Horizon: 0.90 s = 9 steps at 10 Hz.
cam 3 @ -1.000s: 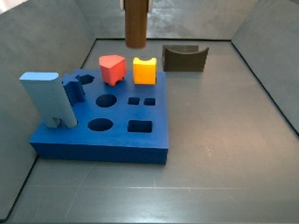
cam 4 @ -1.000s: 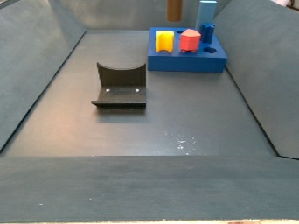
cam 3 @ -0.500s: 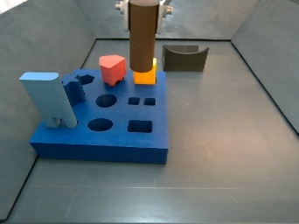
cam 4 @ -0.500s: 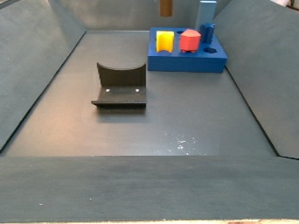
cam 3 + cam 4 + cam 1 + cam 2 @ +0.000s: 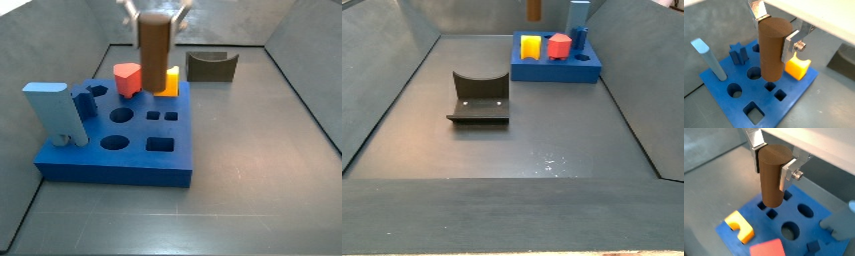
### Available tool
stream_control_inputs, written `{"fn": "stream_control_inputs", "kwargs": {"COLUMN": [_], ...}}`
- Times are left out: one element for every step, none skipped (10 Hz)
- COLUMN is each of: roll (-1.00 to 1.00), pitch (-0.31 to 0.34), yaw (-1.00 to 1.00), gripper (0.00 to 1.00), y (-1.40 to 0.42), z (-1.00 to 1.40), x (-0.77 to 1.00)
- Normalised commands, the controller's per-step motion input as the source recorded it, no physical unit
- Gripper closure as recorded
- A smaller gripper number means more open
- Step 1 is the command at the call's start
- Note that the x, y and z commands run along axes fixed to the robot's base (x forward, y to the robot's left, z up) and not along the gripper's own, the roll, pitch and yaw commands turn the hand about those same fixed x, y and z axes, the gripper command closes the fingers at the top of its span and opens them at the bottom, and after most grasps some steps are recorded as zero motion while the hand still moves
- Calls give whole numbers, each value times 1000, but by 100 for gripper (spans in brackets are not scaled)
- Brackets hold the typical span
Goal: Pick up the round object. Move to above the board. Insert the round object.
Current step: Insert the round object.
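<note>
The peg (image 5: 771,49) hangs upright at the centre of both wrist views, pinched between the claw (image 5: 773,162)'s silver fingers (image 5: 793,46) above the board (image 5: 134,150); in a side view it stands at upper centre, its lower end over the board's far edge; the carry looks nearly done, and next comes lining its tip over a round hole (image 5: 755,75) and lowering straight; peg matte brown, smooth, cylindrical; board thick, blue, flat-topped with cut holes.
</note>
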Motion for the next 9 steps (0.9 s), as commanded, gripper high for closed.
{"fn": "stream_control_inputs", "kwargs": {"roll": [-120, -174, -203, -311, -323, -100, 0, 20, 197], "pitch": [-466, -394, -283, -211, -149, -126, -74, -71, -51], "yaw": [0, 0, 0, 0, 0, 0, 0, -43, -89], "gripper": [100, 100, 100, 100, 100, 100, 100, 100, 100], "y": [111, 114, 0, -17, -6, 0, -11, -6, -54], "z": [-537, -569, -486, -400, -360, -271, -69, 0, 134], "x": [-469, -394, -251, -80, -20, -106, -177, -237, -289]}}
